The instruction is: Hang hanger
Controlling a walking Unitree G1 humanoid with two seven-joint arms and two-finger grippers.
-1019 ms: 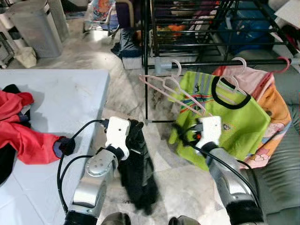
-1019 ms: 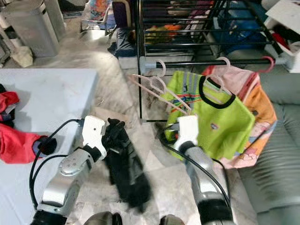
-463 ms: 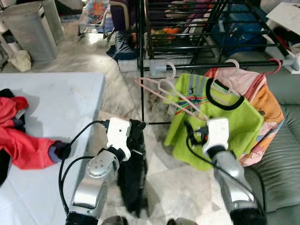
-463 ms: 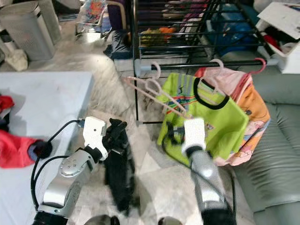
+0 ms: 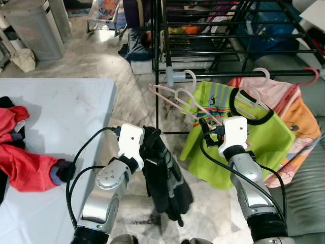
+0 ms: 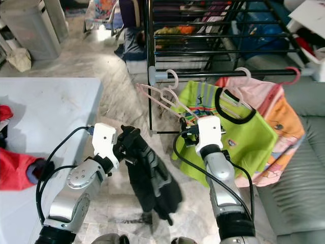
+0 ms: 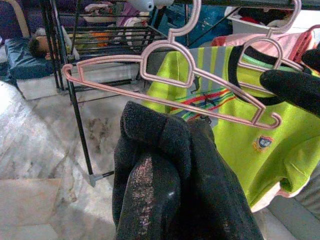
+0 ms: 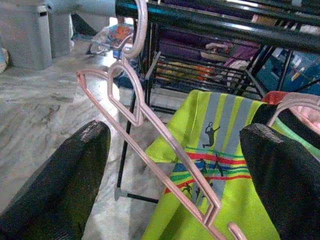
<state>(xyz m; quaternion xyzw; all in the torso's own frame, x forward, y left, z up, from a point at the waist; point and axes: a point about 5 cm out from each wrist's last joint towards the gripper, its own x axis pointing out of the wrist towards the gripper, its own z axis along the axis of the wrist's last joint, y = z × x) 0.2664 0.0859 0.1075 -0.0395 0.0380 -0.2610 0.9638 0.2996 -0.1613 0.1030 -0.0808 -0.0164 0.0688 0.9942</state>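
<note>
One pink hanger (image 5: 179,99) is seen with its hook over the black rail (image 5: 238,75) of the drying rack (image 5: 203,35), hanging bare and tilted, its lower arm reaching down toward the right gripper (image 5: 208,128). Just beside it on the same rail hangs a lime-green shirt (image 5: 238,132) on a white hanger, with a pink-and-orange garment (image 5: 299,127) behind that. In the right wrist view the two fingers (image 8: 55,185) are spread wide apart with the hanger's lower arm passing between them; nothing is clamped. Whether a pad touches the wire cannot be told.

The left gripper (image 5: 150,142) is held lower, over the marble floor (image 5: 101,66) and well left of the hanger, with a black garment (image 5: 165,178) bunched in its closed fingers and hanging down from them. To the robot's left a white table (image 5: 66,112) carries a red garment (image 5: 23,147).

The hanger appears already placed on the rail, and the step in hand is judged to be reaching for it with the open right gripper, to take hold of it. The next move would call for the right fingers to be closed on the lower arm without dragging it, lest the hook be pulled off the rail; alternatively, the black garment would need to be brought up to the hanger.
</note>
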